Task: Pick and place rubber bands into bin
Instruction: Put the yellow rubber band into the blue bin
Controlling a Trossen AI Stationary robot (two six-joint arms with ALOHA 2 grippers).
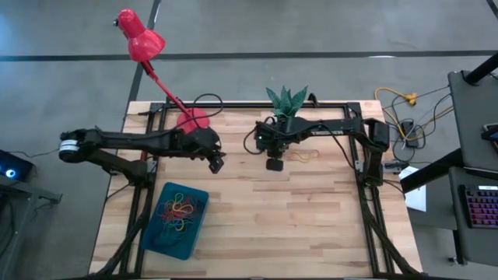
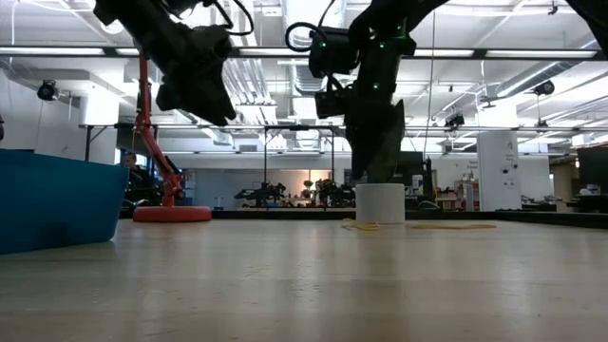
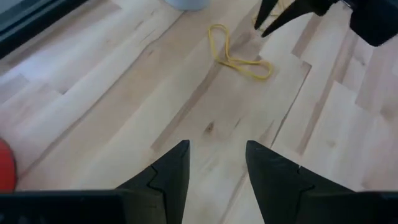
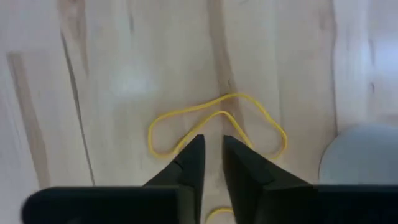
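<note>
My right gripper [image 4: 212,158] hangs over the far middle of the table [image 1: 311,210] with its two fingers [image 4: 186,165] drawn close, only a narrow slot between them, and nothing caught in that slot. Through the right wrist camera I look straight down past the tips at a yellow rubber band [image 4: 214,124] lying flat on the wood in a bent loop; the tips sit above its near edge, and I cannot tell whether they touch it. From above, that same band shows just to the right of the gripper, in front of the white plant pot [image 2: 379,202] with its green plant [image 1: 286,99].

My left gripper [image 3: 217,165] hangs in the air to the left of the right one, near the red lamp's [image 1: 144,43] round base. Its fingers stand parted with bare wood showing between them, so it is released and holds nothing. Its wrist camera looks across the boards to the yellow band and the dark tips of the other gripper beyond it.

The bin [image 1: 156,233] sits at the near left corner of the table, well apart from both grippers. In it lies a tangle of rubber bands [image 1: 179,211] in red, yellow, green and darker colours. In the low view only the bin's blue wall shows at the left edge, with both arms reaching down from above.
</note>
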